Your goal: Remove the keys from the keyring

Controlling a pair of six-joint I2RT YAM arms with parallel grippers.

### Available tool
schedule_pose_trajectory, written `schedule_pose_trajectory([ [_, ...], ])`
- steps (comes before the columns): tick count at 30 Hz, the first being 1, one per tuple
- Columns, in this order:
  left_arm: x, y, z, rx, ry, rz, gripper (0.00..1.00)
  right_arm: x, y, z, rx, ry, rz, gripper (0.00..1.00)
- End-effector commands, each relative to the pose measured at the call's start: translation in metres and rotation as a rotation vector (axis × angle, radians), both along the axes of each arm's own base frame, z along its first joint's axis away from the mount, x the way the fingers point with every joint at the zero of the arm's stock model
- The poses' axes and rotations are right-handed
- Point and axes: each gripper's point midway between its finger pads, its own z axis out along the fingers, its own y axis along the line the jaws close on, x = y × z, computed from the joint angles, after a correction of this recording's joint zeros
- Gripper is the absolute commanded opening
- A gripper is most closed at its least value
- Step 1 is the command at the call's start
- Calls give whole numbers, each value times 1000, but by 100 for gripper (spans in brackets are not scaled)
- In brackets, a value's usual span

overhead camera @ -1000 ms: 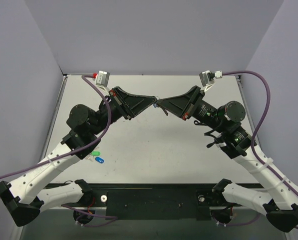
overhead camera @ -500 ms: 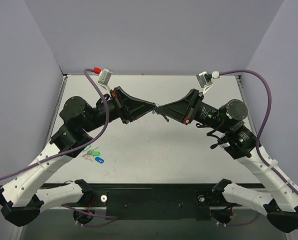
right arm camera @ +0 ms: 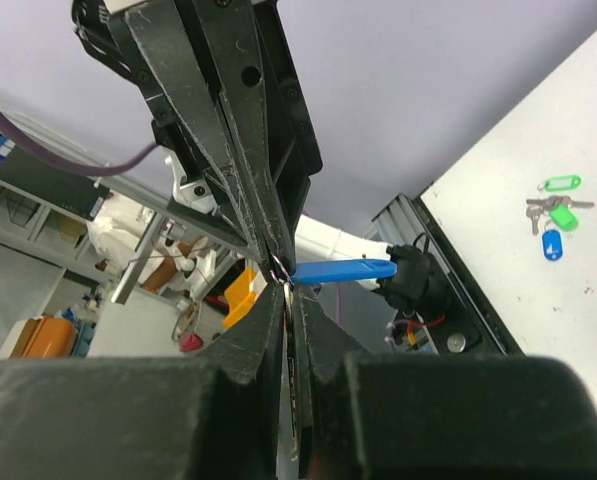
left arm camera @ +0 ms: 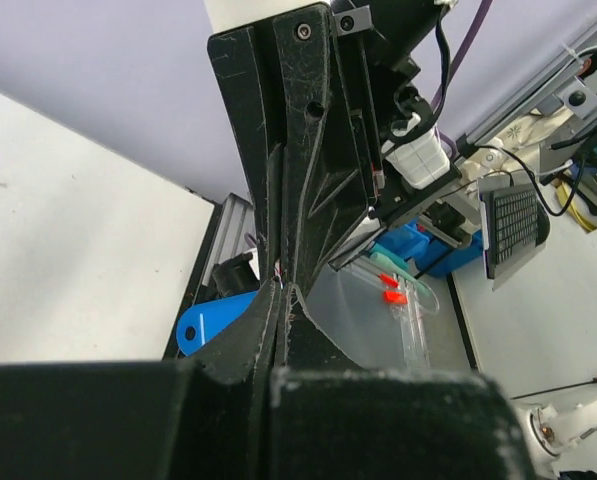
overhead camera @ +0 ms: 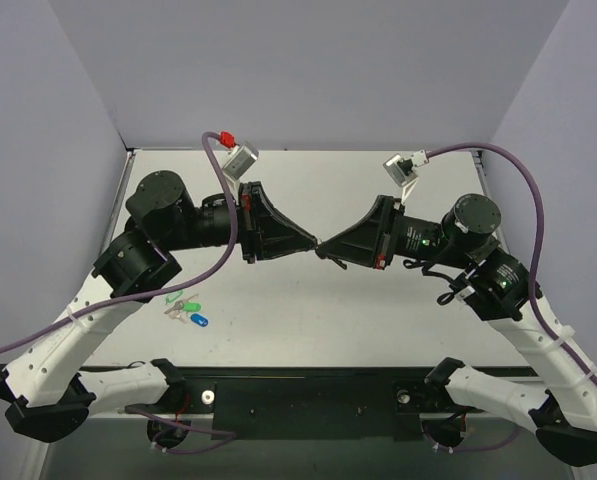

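Meeting tip to tip above the open white table (overhead camera: 378, 320), the black left gripper (overhead camera: 311, 246) and black right gripper (overhead camera: 326, 249) are both clenched, a thin metal keyring (right arm camera: 278, 266) at their fingertips.

One left claw (overhead camera: 315, 247) and one right claw (overhead camera: 322, 249) make two. The counter (overhead camera: 378, 310) carries two green tags (right arm camera: 564, 216) and one dark blue tag (right arm camera: 552, 243). One blue-tagged keyring (right arm camera: 343, 270) brings the tags to four.

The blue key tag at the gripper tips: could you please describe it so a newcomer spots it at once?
Over the middle of the table, the left gripper and right gripper meet tip to tip. A blue key tag on a thin ring sticks out from that meeting point. Unlike the green and dark blue tags lying on the table's near left, it is off the table.
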Motion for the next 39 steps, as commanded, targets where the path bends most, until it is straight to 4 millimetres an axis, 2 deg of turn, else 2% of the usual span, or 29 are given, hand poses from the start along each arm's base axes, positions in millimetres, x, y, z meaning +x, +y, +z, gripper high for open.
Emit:
schedule_pose_trajectory([
  [1, -37, 7, 3, 37, -55, -179, 0, 0, -1, -6, -65, -22, 8, 0],
  [7, -39, 7, -9, 79, -34, -209, 0, -7, -1, -13, -108, -17, 48, 0],
  [14, -39, 8, -1, 62, -30, -197, 1, -7, -1, -18, -127, -14, 52, 0],
  [15, -39, 9, 3, 54, -36, -190, 14, -6, -2, -18, -126, -18, 46, 0],
  [16, -36, 10, 6, 47, -37, -173, 35, -5, -2, -18, -127, -16, 40, 0],
  [17, -36, 12, 13, 31, -44, -159, 43, -4, -3, -18, -126, -20, 29, 0],
  [18, -34, 13, 18, 20, -50, -141, 58, -4, -3, -17, -124, -20, 24, 0],
  [20, -29, 16, 29, -11, -63, -101, 76, -3, -4, -15, -121, -26, 18, 0],
  [23, -13, 22, 41, -62, -70, 6, 78, -3, -4, -7, -95, -36, 12, 0],
  [24, -14, 28, 46, -87, -55, 26, 78, -3, -4, -5, -90, -39, 13, 0],
  [25, -3, 29, 49, -123, -59, 75, 78, -5, -4, 1, -73, -48, 14, 0],
  [29, 3, 44, 65, -319, -22, 134, 72, -7, -2, 16, -13, -58, 32, 0],
  [31, 7, 45, 64, -373, 2, 148, 64, -8, -1, 28, 31, -73, 41, 0],
  [33, 9, 47, 64, -421, 33, 156, 61, -7, 1, 39, 72, -80, 45, 0],
  [36, 11, 49, 63, -472, 47, 159, 61, -6, 2, 53, 124, -94, 48, 0],
  [39, 11, 46, 62, -475, 52, 154, 59, -2, 4, 59, 140, -98, 38, 0],
])
